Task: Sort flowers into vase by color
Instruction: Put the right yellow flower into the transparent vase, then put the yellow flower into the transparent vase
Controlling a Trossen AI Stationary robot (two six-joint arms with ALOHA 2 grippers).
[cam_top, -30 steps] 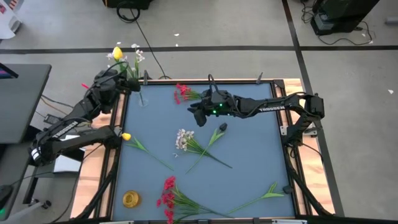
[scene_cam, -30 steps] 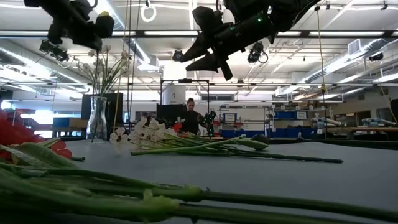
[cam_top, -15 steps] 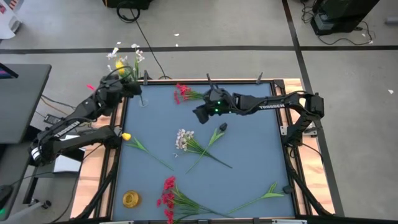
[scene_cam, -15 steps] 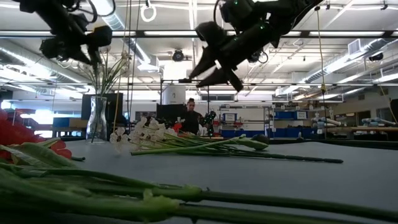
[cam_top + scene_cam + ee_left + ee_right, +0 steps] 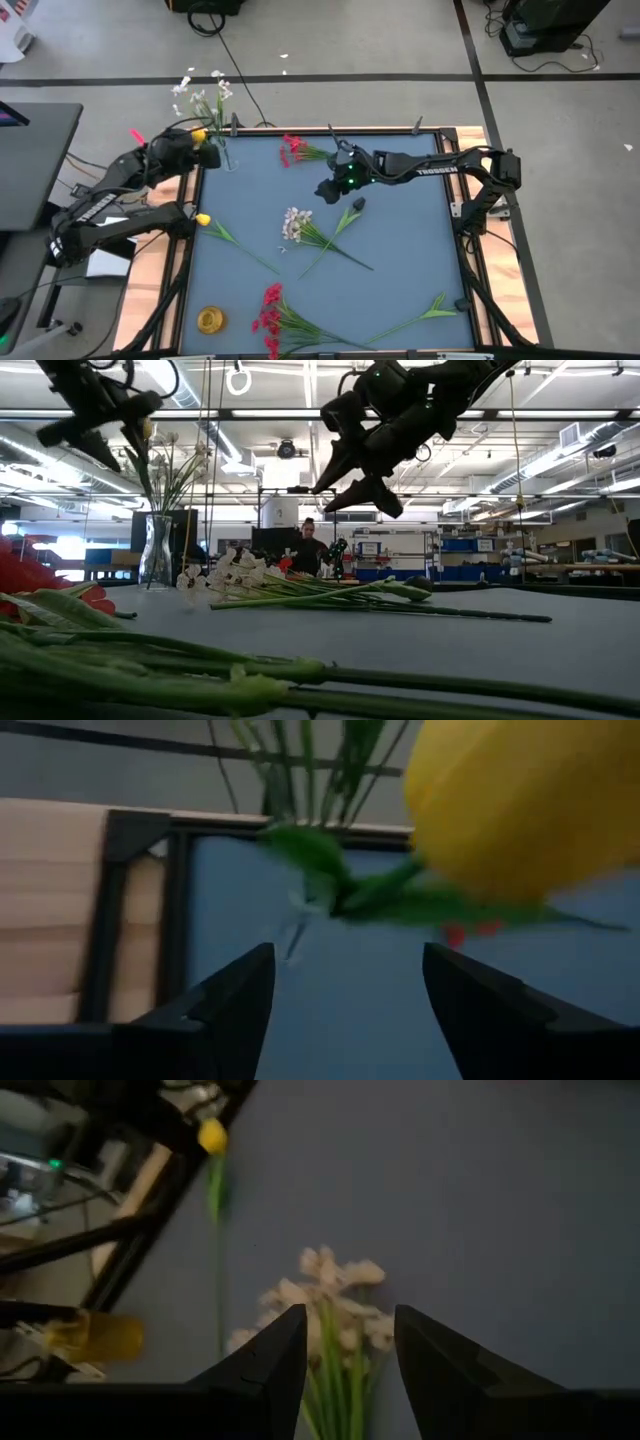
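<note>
A glass vase (image 5: 229, 158) stands at the table's far left corner (image 5: 157, 548) and holds white sprays (image 5: 205, 95) and a yellow bud (image 5: 199, 133). My left gripper (image 5: 207, 156) hovers open just left of it, with the yellow bud (image 5: 520, 800) close before it, just released. My right gripper (image 5: 325, 190) hangs open above the table's middle (image 5: 348, 490). Beyond its fingers lies a white spray (image 5: 335, 1295). On the table lie red blossoms (image 5: 292, 150), the white spray (image 5: 293, 222), a dark bud (image 5: 357, 205), a yellow bud (image 5: 203, 219) and a red cluster (image 5: 270, 310).
A yellow roll (image 5: 210, 320) sits at the near left corner. A green leafy sprig (image 5: 420, 315) lies at the near right. The table has a raised black frame (image 5: 190, 240). A person works far behind the table (image 5: 305, 550).
My left gripper has opened and let go of the yellow flower, whose bud has sunk lower among the vase's stems. The gripper has tipped downward and drawn back a little from the vase. My right gripper has sunk slightly and tipped down toward the white spray.
</note>
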